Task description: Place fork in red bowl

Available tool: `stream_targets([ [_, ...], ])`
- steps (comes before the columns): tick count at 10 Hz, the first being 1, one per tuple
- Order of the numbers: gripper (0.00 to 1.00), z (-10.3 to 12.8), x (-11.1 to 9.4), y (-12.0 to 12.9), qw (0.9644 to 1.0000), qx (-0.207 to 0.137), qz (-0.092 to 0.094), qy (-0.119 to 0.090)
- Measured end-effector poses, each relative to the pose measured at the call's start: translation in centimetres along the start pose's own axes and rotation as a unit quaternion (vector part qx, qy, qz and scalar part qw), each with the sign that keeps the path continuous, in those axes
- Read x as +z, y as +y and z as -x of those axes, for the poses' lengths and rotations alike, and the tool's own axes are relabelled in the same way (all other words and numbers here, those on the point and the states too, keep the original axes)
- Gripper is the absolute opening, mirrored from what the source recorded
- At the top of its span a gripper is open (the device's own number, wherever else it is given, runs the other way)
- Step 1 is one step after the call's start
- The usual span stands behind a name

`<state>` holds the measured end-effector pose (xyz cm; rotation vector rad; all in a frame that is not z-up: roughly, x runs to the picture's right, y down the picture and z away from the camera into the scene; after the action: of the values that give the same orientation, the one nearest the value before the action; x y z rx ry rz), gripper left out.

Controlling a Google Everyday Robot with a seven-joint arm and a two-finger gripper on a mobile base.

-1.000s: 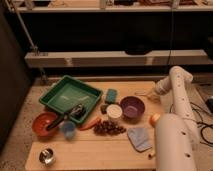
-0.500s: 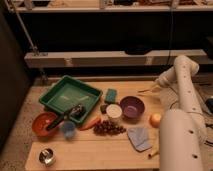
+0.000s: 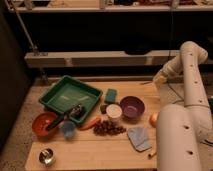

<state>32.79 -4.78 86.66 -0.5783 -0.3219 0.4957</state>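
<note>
Camera view is showing you the fork (image 3: 146,82) poking out leftward from the clenched pincer (image 3: 159,80), which is hovering at the worktop's (image 3: 95,152) far right edge, well apart from the red bowl (image 3: 39,129) sitting front-left, just beside the green tray (image 3: 67,92).

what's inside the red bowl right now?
Only the end of the black-handled tool, resting across the rim of the red bowl; the bowl floor under it is hidden. No fork inside: the fork looks held in the gripper, jaws shut, above the table, far right.
</note>
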Motion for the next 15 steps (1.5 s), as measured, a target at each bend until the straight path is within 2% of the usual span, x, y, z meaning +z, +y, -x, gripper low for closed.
stream_targets([
  [2, 0.06, -0.2, 0.2, 0.1, 1.0000, 0.001, 0.001, 0.001],
  [5, 0.06, 2.4, -0.4, 1.4, 0.9993, -0.034, 0.012, -0.008],
  [8, 0.06, 4.7, -0.5, 4.1, 0.9968, -0.075, 0.025, -0.011],
  [10, 0.06, 6.5, -0.6, 6.2, 0.9931, -0.111, 0.033, -0.014],
  [12, 0.06, 7.8, -1.0, 8.0, 0.9885, -0.144, 0.041, -0.018],
  [13, 0.06, 9.7, -1.3, 10.0, 0.9807, -0.187, 0.050, -0.026],
  [15, 0.06, 12.9, -1.5, 13.9, 0.9657, -0.249, 0.063, -0.038],
])
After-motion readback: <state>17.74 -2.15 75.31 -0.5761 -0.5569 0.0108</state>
